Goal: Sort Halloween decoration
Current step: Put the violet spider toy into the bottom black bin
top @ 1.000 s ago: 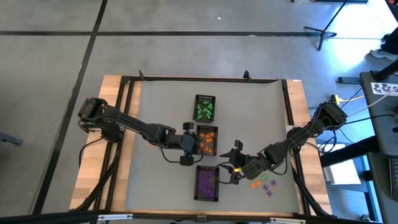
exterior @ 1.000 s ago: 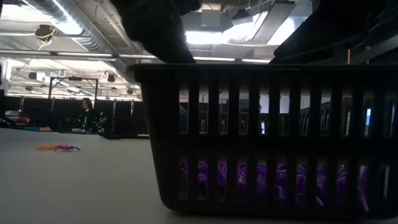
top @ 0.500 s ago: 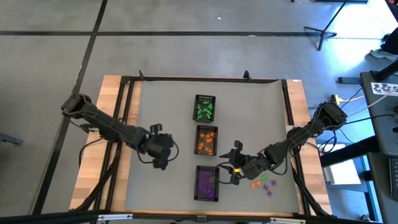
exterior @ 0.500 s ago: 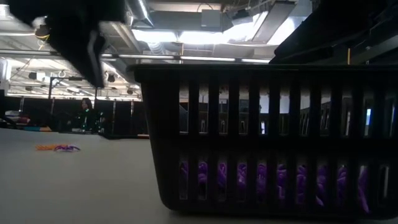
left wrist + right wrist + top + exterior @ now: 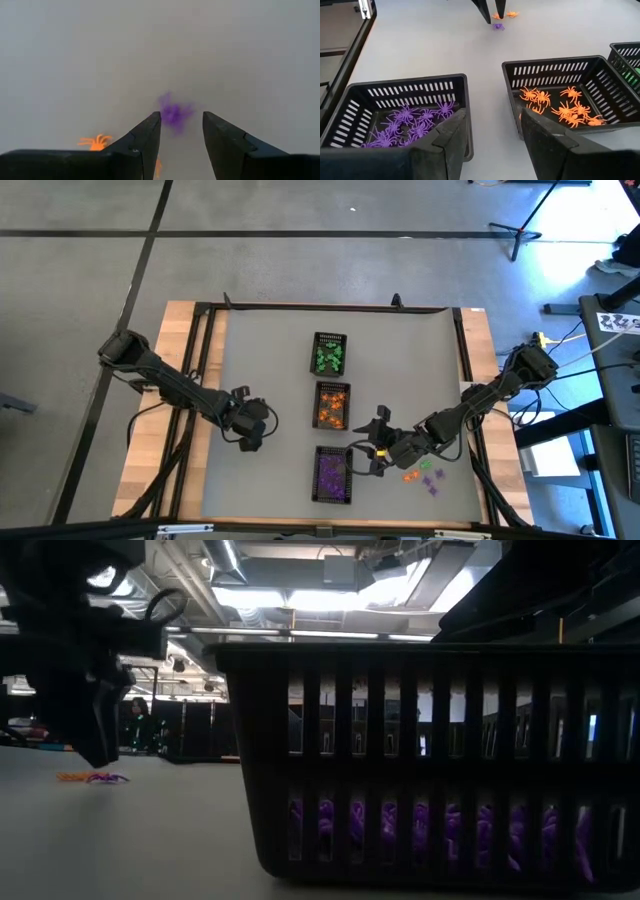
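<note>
Grey matting covers the counter, and three black mesh trays run down its middle: green spiders in the far tray, orange spiders in the middle tray, purple spiders in the near tray.

To the left of the trays, the left gripper hangs over a few loose trinkets. Its jaws stand parted and hold nothing, with a purple spider showing in the gap between them and an orange spider just beside.

The right gripper waits between the purple and orange trays, its jaws spread wide and unladen. More unsorted pieces lie on the counter to the right of it.

The step in hand looks like picking up the purple spider. To do it well, the left gripper should drop straight down, centred on the body. It should keep clear of the orange neighbour so that only one piece comes up, then carry that piece to the near tray.
</note>
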`<state>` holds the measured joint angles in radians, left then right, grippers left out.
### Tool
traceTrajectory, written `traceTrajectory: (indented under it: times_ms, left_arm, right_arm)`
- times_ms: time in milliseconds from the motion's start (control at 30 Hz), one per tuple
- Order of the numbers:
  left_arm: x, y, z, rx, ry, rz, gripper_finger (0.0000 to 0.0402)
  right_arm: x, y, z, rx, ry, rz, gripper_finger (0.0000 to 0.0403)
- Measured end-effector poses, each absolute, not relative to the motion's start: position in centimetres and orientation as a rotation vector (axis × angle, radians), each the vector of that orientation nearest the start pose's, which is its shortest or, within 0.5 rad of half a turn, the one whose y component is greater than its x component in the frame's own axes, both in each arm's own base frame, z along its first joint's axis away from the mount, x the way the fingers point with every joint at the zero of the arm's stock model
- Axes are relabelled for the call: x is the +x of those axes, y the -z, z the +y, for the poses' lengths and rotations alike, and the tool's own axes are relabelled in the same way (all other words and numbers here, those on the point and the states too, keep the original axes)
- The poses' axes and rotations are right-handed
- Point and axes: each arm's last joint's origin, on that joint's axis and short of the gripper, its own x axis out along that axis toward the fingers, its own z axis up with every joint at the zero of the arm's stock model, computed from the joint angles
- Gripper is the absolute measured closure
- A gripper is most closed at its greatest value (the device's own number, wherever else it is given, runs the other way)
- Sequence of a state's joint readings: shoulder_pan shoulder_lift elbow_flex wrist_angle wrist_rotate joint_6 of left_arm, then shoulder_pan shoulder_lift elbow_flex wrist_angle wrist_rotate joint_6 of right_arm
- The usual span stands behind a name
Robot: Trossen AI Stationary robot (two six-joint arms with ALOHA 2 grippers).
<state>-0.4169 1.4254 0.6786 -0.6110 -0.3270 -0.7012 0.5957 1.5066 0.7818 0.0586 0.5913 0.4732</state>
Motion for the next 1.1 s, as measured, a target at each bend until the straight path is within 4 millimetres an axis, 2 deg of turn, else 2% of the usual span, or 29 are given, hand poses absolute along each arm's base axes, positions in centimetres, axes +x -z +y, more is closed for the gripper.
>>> traceTrajectory:
  times_ms: [233, 400, 533, 667, 833, 967, 1100]
  left_arm:
    - [20.0, -13.7, -7.9, -0.127, -0.382, 1.215, 0.0264]
    - [20.2, -12.9, -8.0, -0.132, -0.375, 1.201, 0.0282]
    - [20.3, -12.6, -8.0, -0.126, -0.377, 1.209, 0.0319]
    - [20.5, -12.8, -8.1, -0.124, -0.364, 1.205, 0.0380]
    - [21.6, -14.1, -8.5, -0.076, -0.342, 1.171, 0.0400]
    - [23.1, -16.3, -9.1, -0.045, -0.315, 1.110, 0.0401]
    - [25.1, -19.5, -10.5, -0.014, -0.247, 0.996, 0.0401]
  right_arm:
    - [25.6, -19.3, 15.4, 0.089, 0.125, 0.535, 0.0221]
    - [25.6, -19.3, 15.4, 0.089, 0.125, 0.535, 0.0221]
    - [25.6, -19.3, 15.4, 0.089, 0.125, 0.536, 0.0221]
    - [25.6, -19.3, 15.4, 0.089, 0.125, 0.536, 0.0221]
    - [25.6, -19.3, 15.4, 0.088, 0.125, 0.536, 0.0221]
    - [25.6, -19.2, 15.4, 0.087, 0.126, 0.538, 0.0221]
    - [25.6, -19.2, 15.4, 0.086, 0.126, 0.538, 0.0221]
